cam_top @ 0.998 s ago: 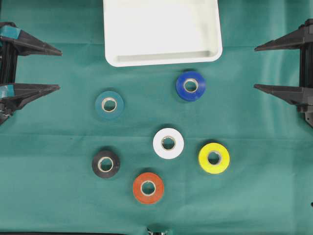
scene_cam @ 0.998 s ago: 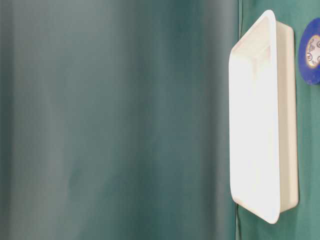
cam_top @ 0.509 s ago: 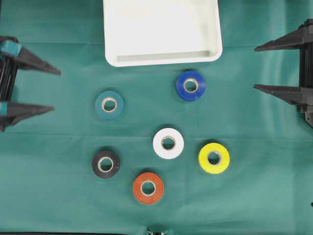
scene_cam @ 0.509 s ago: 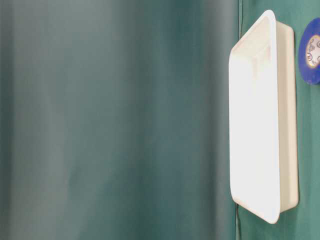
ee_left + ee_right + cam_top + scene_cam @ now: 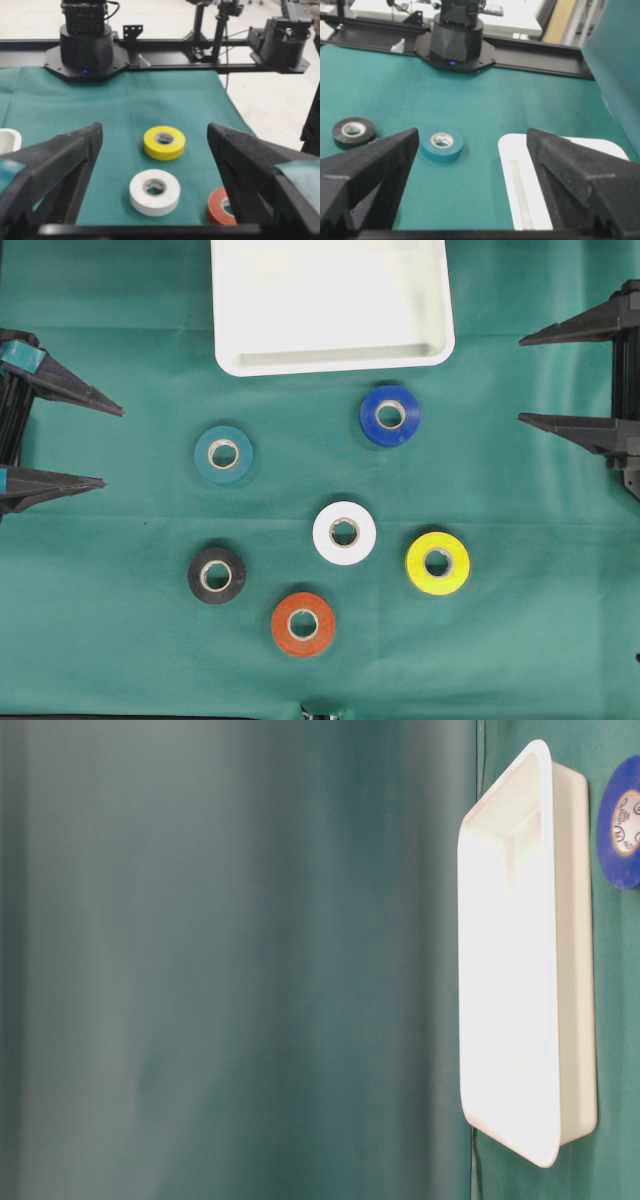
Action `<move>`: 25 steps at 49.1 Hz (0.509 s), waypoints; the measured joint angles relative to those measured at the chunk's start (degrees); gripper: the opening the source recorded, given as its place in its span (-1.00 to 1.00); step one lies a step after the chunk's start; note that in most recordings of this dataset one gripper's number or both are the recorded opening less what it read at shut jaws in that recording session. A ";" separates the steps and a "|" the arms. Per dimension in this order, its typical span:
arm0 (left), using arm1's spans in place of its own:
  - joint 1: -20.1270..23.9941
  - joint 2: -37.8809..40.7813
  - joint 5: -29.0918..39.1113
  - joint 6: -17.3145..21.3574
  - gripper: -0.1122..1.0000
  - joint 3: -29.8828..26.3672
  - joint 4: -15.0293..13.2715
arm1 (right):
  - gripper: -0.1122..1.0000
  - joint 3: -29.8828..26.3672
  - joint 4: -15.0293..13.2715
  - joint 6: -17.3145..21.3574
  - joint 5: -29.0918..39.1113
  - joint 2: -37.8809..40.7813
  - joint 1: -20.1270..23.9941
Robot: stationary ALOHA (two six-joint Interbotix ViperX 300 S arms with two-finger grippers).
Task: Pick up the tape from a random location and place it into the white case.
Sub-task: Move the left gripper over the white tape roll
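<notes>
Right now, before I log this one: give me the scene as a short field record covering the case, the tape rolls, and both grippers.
case: white case at the top centre of the overhead view, nothing in it
rolls on cloth: six, all lying flat, none in the case
colours: blue tape, teal tape, white tape, yellow tape, black tape, orange tape
nearest the case: blue tape
left gripper: open, holding nothing, at the left edge
right gripper: open, holding nothing, at the right edge
surface: green cloth

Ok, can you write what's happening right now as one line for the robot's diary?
phase: start | left gripper: open, empty | right gripper: open, empty | six tape rolls on green cloth | white case: empty
</notes>
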 measured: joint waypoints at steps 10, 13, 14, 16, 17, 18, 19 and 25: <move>0.09 1.93 -1.76 0.18 0.98 -0.88 0.00 | 0.82 -0.26 -0.09 0.00 0.00 0.00 0.00; 0.26 3.78 -2.37 0.26 0.98 -1.49 0.00 | 0.82 -0.26 -0.09 0.00 0.00 0.09 0.00; 0.35 4.57 -2.64 0.26 0.98 -1.76 0.00 | 0.82 -0.26 -0.09 0.00 0.00 0.09 0.00; 0.44 6.15 -3.08 0.44 0.98 -2.46 0.00 | 0.82 -0.26 -0.09 0.00 0.00 0.09 0.00; 0.53 7.03 -3.25 0.44 0.98 -2.81 0.00 | 0.82 -0.35 -0.09 0.00 0.00 0.09 0.00; 0.53 7.73 -3.52 0.44 0.98 -3.16 0.00 | 0.82 -0.35 -0.09 0.00 0.00 0.09 0.00; 0.62 8.53 -3.69 0.53 0.98 -3.69 0.00 | 0.82 -0.35 -0.09 0.00 0.00 0.09 0.00; 0.88 14.15 -4.66 0.88 0.98 -7.21 0.00 | 0.82 -0.35 -0.09 0.00 0.00 0.09 0.00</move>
